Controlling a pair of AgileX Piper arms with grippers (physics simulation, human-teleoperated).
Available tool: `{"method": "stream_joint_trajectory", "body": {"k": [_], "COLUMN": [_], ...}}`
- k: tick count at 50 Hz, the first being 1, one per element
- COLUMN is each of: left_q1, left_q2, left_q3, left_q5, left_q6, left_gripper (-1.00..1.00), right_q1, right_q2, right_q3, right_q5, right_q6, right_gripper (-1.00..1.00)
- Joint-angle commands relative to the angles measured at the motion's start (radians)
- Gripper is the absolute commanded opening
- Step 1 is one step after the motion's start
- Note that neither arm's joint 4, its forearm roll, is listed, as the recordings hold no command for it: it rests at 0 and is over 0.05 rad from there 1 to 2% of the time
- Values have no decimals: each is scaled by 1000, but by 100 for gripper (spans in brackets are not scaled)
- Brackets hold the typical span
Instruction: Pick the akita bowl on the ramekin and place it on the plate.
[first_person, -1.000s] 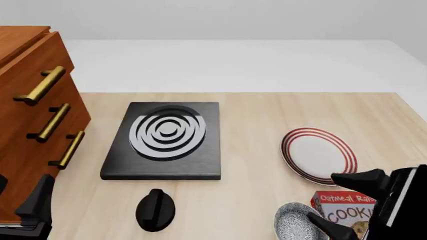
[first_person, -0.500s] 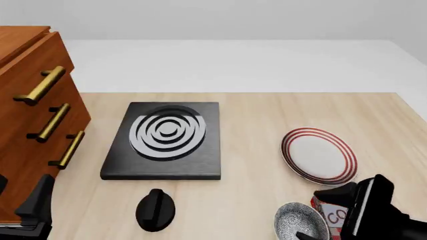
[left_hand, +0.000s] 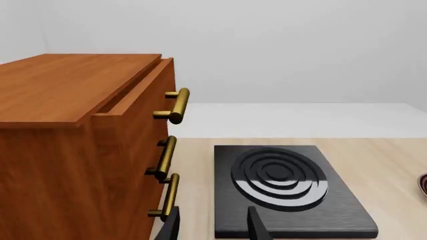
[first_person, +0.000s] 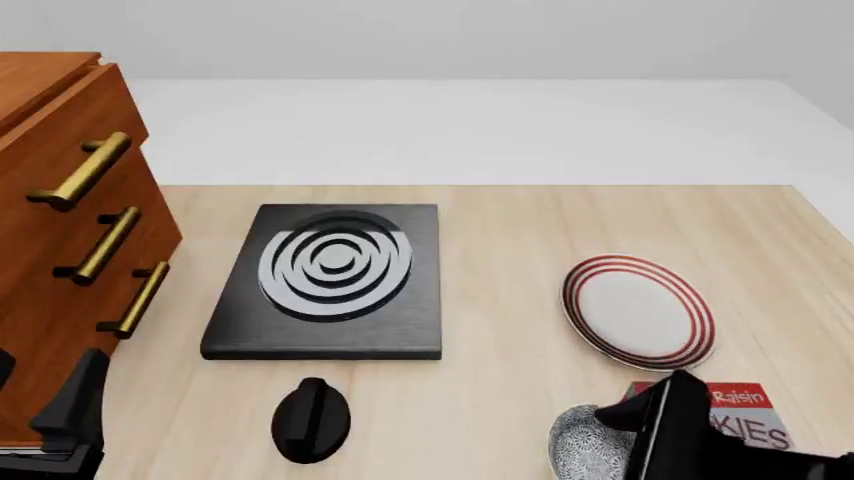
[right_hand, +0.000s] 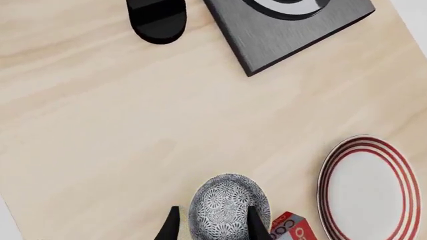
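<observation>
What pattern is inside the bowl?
Fine black speckling on grey-white inside the bowl; clearest in the right wrist view.

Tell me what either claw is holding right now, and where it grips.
Nothing is held. The right claw is open, its fingers straddling the bowl without closing. The left claw is open and empty.

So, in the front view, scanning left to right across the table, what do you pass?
Wooden drawer cabinet → black stove slab → akita bowl → plate. The black knob sits in front of the slab, sharing its span, so I leave it unordered; likewise the cookie box below the plate.
</observation>
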Motion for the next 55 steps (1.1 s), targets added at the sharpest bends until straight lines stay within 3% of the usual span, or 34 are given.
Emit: {"method": "stream_joint_trajectory", "body": {"k": [1, 55], "left_q1": [0, 0], "left_q2": [0, 0], "left_q3": [0, 0], "left_q5": [0, 0], "left_q6": [0, 0], "left_gripper": [100, 100], "right_q1": [15, 28], "right_q2": [72, 237], "right_q3": [26, 142], "right_q5": [-55, -276], "right_q6": [1, 53], "right_gripper": [100, 100]}}
